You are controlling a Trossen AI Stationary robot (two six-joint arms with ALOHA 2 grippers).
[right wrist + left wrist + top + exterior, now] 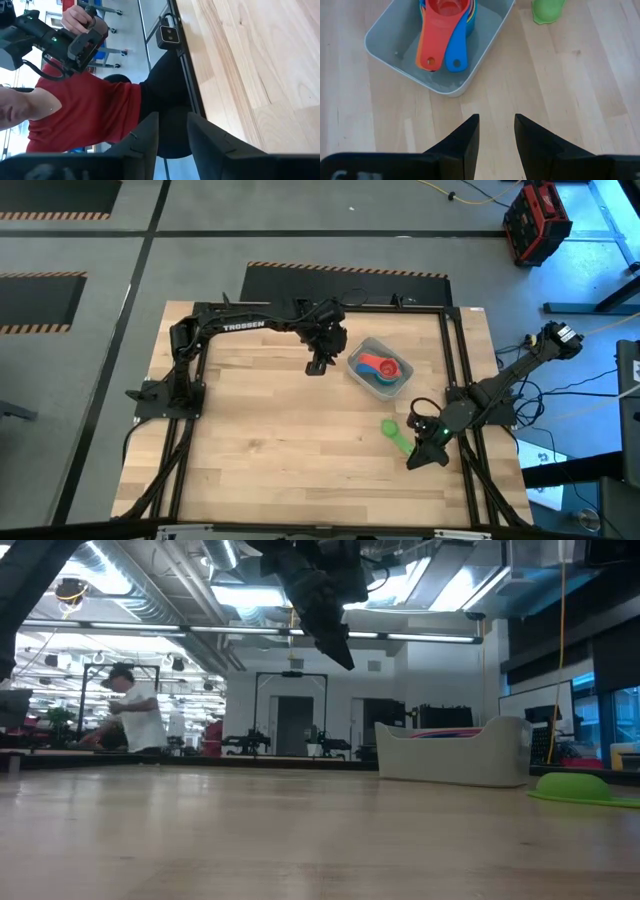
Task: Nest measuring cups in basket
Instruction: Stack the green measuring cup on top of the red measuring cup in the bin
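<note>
On the wooden surface point(280, 440), right of centre, sits the basket point(360, 352), a pale grey tray turned at an angle. Nested stack of measuring cups point(382, 368) inside it: red cup point(438, 30) on top, blue cup point(458, 47) just beneath, orange and teal edges showing under those; other colours in the stack can't be made out. Handles of red and blue lie side by side, pointing toward the basket's near wall in the left wrist view.

Green measuring cup point(396, 434) lies alone on the surface, outside the basket, between it and the right arm's end. In the low view it looks bowl-down, flat on the wood point(580, 786), with the basket point(455, 752) just beside it.

Left gripper point(318, 364) hovers above the surface just beside the basket's left side, fingers apart, nothing between them; the left wrist view shows the gap over bare wood point(496, 137). In the low view it hangs high over the surface point(335, 645).

Right gripper point(425, 458) is over the right part of the surface near the green cup, fingers slightly apart, grasping nothing point(172, 132); it points past the edge.

Beyond the edge, a person in a red top point(85, 112) holds a black controller device point(55, 42). Another person point(135, 715) stands far back in the room.
</note>
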